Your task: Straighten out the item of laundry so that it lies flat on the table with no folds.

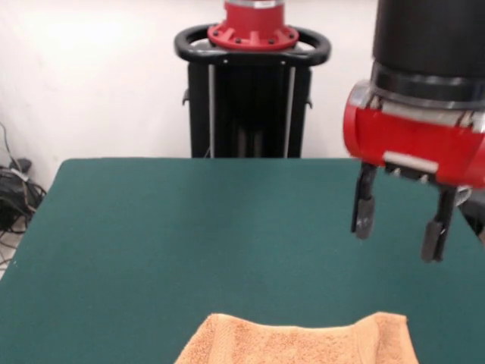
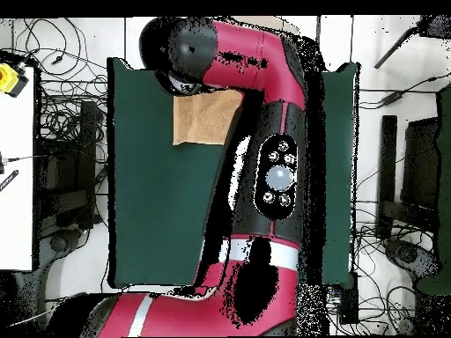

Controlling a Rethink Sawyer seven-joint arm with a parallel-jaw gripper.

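The hand [image 1: 398, 231] hangs wide open and empty above the worktop [image 1: 189, 227]; the towel [image 1: 299, 341] lies at its near edge.

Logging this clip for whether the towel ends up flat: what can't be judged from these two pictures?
- Light orange-tan terry towel, front view: only its far edge shows; the picture's bottom edge cuts off the rest, so folds can't be checked.
- Same towel, overhead view: the red and black arm covers its far end.
- Gripper: its black fingers hang apart above the dark green felt table, empty; overhead, the arm hides it entirely.
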